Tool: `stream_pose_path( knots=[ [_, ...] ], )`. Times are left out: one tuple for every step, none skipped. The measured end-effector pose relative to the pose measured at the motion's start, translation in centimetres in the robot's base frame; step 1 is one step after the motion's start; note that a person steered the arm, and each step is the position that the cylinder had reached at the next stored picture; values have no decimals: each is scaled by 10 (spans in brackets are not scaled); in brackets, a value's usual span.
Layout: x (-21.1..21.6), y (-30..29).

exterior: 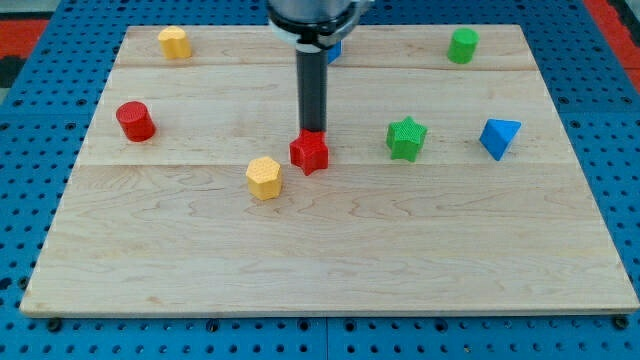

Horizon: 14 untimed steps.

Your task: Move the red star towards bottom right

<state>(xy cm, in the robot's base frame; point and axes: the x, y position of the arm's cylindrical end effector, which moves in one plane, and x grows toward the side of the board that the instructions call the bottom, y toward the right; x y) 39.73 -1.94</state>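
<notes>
The red star (309, 153) lies near the middle of the wooden board (330, 260). My tip (313, 131) stands right at the star's top edge, touching it or nearly so, on the side toward the view's top. The dark rod rises straight up from there to the arm at the view's top edge.
A yellow hexagon block (264, 178) lies just left and below the star. A green star (406, 138) and a blue triangular block (499, 137) lie to its right. A red cylinder (134, 121) is at left, a yellow block (175, 42) top left, a green cylinder (462, 45) top right. A blue block (334, 50) is partly hidden behind the arm.
</notes>
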Motion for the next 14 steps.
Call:
stream_pose_path(
  knots=[
    [29,2],
    [62,-2],
    [79,-8],
    [79,-7],
    [80,-7],
    [110,-30],
    [114,-43],
    [128,-32],
    [138,16],
    [152,108],
    [167,98],
    [191,54],
    [221,106],
    [216,172]
  ],
)
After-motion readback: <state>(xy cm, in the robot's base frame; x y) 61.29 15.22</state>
